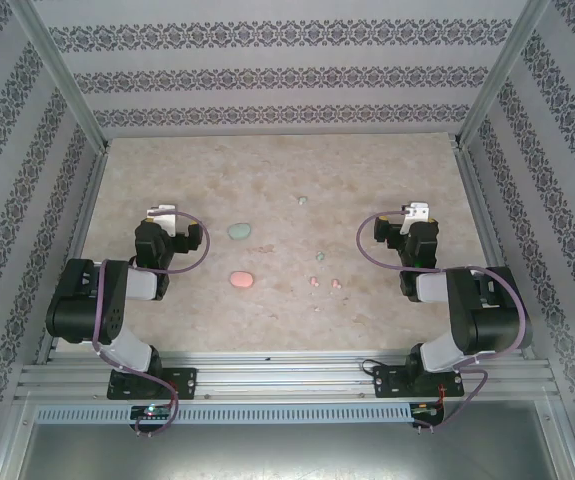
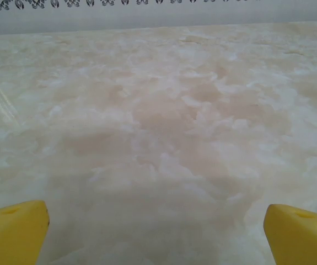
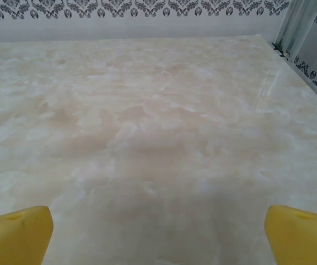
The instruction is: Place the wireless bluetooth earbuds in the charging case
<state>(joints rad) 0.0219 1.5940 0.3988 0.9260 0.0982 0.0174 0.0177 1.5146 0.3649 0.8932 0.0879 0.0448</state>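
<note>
Two oval charging cases lie left of the table's middle, a pale green case (image 1: pixel 238 231) and a pink case (image 1: pixel 241 279) nearer the arms. The earbuds lie loose to their right: two pale green earbuds (image 1: pixel 303 200) (image 1: pixel 320 257) and two pink earbuds (image 1: pixel 314 282) (image 1: pixel 336 284) side by side. My left gripper (image 1: pixel 162 215) (image 2: pixel 155 221) rests left of the cases, open, its yellow fingertips (image 2: pixel 20 223) wide apart over bare table. My right gripper (image 1: pixel 419 212) (image 3: pixel 158 221) sits right of the earbuds, also open, with nothing between its fingertips (image 3: pixel 299 226).
The marble-patterned table (image 1: pixel 287 170) is boxed in by patterned walls at the back and both sides, with metal posts (image 1: pixel 487 90) at the far corners. Aluminium rails (image 1: pixel 287 380) carry both arm bases at the near edge.
</note>
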